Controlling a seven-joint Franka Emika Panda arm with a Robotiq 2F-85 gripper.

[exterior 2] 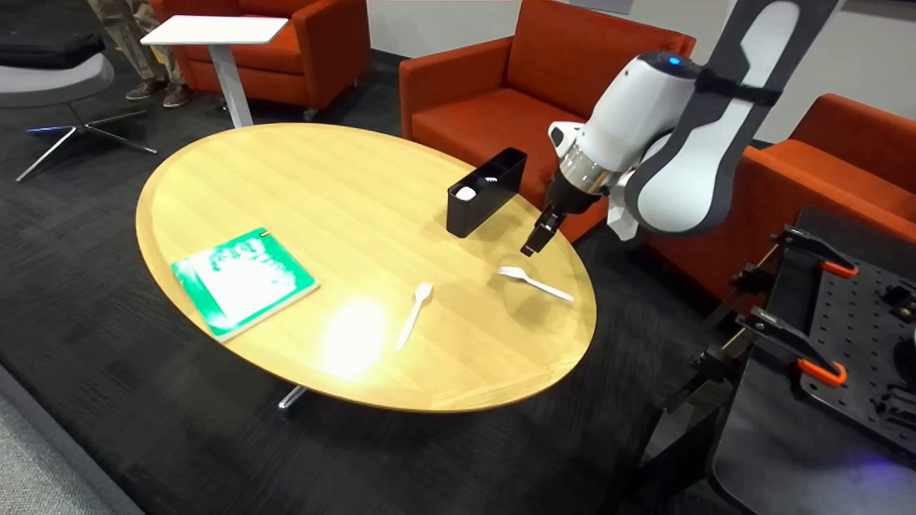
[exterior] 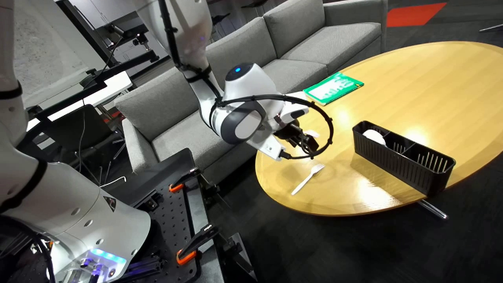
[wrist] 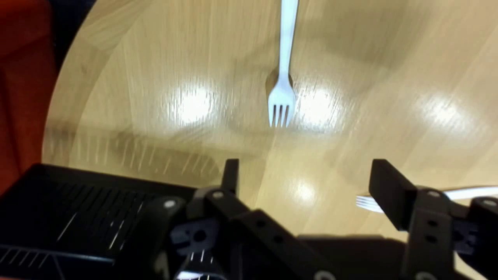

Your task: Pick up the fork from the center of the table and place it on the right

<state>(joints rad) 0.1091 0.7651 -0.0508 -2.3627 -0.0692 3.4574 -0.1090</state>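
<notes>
Your gripper (wrist: 307, 177) is spread wide and empty, and the fork (wrist: 285, 58) you want (guessing tbh, there's a second fork (exterior 2: 412, 317)) lies below it on the table (exterior 2: 308, 193), toward the robot base (exterior: 98, 214), long axis roughly square to the closing line.

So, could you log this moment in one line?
end effector: open, empty, above table | two forks: on table | black tray: on table

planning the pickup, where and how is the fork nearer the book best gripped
Likely the middle of its handle, from straight above: the fork lies on the table, leaving little room beneath. The handle is straight and slim, so the open gripper should close its jaws across it, not along it.
</notes>
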